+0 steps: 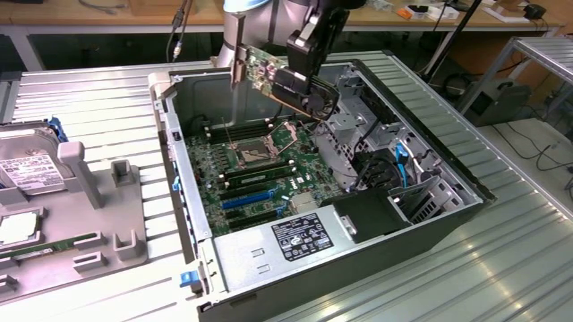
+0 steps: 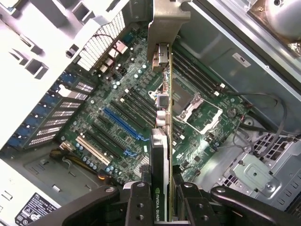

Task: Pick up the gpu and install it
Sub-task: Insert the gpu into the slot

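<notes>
The gripper (image 2: 163,203) is clamping the gpu (image 2: 160,141) between its two dark fingers, holding the card edge-on, with the silver bracket (image 2: 167,19) sitting at the end farthest from the grip. Beyond the card, the green motherboard (image 2: 141,80) is lying open beneath it, its blue slot (image 2: 120,123) showing to one side of the card's edge and the CPU socket (image 2: 188,101) to the other. In the exterior view the gripper (image 1: 309,84) is hanging the gpu (image 1: 262,67), tilted, in the air over the far end of the open computer case (image 1: 166,134), clear of the board. Outside the case, a hard drive (image 1: 31,171) is resting in a gray tray (image 1: 98,201) at the exterior view's left
</notes>
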Controlling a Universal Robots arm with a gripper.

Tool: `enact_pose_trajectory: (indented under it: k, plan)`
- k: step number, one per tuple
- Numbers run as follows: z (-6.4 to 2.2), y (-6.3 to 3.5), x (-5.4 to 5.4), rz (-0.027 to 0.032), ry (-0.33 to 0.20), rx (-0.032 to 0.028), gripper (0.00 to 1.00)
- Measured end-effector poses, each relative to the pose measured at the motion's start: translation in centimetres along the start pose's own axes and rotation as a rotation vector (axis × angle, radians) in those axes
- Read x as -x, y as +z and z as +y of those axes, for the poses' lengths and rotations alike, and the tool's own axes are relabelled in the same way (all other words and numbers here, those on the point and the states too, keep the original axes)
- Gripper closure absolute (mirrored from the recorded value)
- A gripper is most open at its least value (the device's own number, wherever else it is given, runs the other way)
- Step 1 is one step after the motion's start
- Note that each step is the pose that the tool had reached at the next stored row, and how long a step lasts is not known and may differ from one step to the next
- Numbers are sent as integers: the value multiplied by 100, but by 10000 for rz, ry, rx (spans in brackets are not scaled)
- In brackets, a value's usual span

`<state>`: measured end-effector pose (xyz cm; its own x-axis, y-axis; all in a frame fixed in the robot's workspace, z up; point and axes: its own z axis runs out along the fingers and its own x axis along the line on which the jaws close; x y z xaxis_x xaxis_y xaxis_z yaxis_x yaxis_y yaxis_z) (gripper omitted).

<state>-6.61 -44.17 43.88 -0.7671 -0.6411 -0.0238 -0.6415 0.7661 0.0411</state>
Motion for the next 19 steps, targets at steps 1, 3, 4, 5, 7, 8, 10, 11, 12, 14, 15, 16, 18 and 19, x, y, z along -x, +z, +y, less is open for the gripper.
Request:
enact_pose_trajectory:
  k: [1,3,4,5,7,8,10,11,12,14,15,16,18,19]
  plan:
    - [0,0,0,3,-64,1,73]
    - [0,0,0,8,-205,5,73]
    - [0,0,0,12,-300,7,73]
    - [0,0,0,15,-363,9,73]
    - [0,0,0,20,-478,11,73]
    - [0,0,0,23,-563,14,73]
    - [0,0,0,27,-643,15,73]
    - [0,0,0,30,-724,17,73]
    - [0,0,0,32,-776,19,73]
    - [0,0,0,37,-900,21,73]
    - [0,0,0,38,-914,22,73]
    - [0,0,0,38,-915,22,73]
    - [0,0,0,38,-915,22,73]
    - [0,0,0,38,-918,22,73]
